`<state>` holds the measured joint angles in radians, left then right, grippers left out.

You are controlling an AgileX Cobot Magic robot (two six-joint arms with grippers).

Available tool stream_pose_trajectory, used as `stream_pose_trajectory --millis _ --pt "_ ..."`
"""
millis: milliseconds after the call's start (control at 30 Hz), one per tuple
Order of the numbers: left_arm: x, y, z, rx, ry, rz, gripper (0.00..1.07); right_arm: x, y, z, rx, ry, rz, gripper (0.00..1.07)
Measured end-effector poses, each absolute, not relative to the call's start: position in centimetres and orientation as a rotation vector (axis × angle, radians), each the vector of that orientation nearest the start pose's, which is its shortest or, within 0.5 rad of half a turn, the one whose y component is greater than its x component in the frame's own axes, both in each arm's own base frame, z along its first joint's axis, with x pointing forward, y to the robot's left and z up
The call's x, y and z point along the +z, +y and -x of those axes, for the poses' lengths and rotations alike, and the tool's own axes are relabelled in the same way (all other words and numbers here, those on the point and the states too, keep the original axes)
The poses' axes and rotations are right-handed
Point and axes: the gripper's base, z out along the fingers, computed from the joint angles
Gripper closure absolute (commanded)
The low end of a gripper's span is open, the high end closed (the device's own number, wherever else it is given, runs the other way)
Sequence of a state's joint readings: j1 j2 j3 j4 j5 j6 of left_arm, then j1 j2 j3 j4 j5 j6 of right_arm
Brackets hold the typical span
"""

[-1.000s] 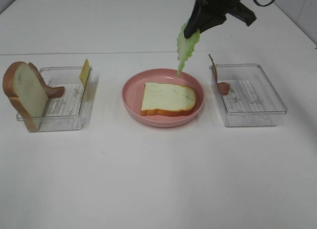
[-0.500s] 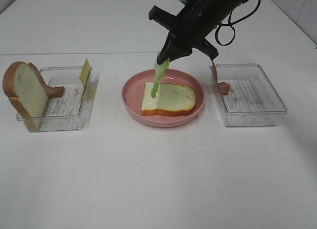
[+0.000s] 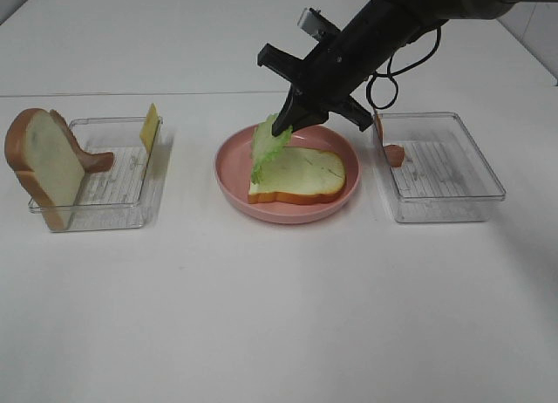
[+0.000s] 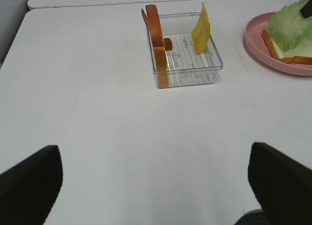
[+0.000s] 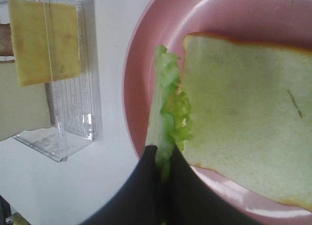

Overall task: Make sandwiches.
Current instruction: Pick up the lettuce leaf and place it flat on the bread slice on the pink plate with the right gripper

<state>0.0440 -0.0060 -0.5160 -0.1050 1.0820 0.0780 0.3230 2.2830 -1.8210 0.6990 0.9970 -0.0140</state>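
Note:
A bread slice lies flat on the pink plate. My right gripper is shut on a green lettuce leaf, whose lower end rests on the bread's left edge. In the right wrist view the lettuce hangs from the closed fingertips beside the bread. A second bread slice, a bacon strip and a yellow cheese slice lean in the left clear tray. My left gripper is open over bare table, well short of that tray.
A clear tray to the right of the plate holds a bacon strip leaning at its left wall. The right arm's body and cable reach in from the back right, above the plate. White table surrounds everything.
My right gripper has come down and leftward with the lettuce. The leaf, earlier hanging free above the plate's back rim, now touches the bread's left side. The left arm has not moved.

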Motion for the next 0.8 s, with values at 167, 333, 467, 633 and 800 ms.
stream_pose_trajectory --millis 167,333,467,633,800 --pt "28.0 -0.9 0.8 -0.049 2.039 -0.042 0.09 16.5 19.4 -44.0 0.871 2.911 0.056 1.07" --pt "28.0 -0.9 0.8 -0.049 2.039 -0.042 0.09 16.1 18.8 -44.0 0.748 2.937 0.080 1.07" --pt "28.0 -0.9 0.8 -0.049 2.039 -0.042 0.09 16.0 18.6 -44.0 0.714 2.949 0.083 1.07" --pt "28.0 -0.9 0.8 -0.049 2.039 -0.042 0.09 15.9 18.6 -44.0 0.703 2.948 0.083 1.04" --pt "28.0 -0.9 0.8 -0.049 2.039 -0.042 0.09 15.9 18.5 -44.1 0.689 2.945 0.089 0.84"
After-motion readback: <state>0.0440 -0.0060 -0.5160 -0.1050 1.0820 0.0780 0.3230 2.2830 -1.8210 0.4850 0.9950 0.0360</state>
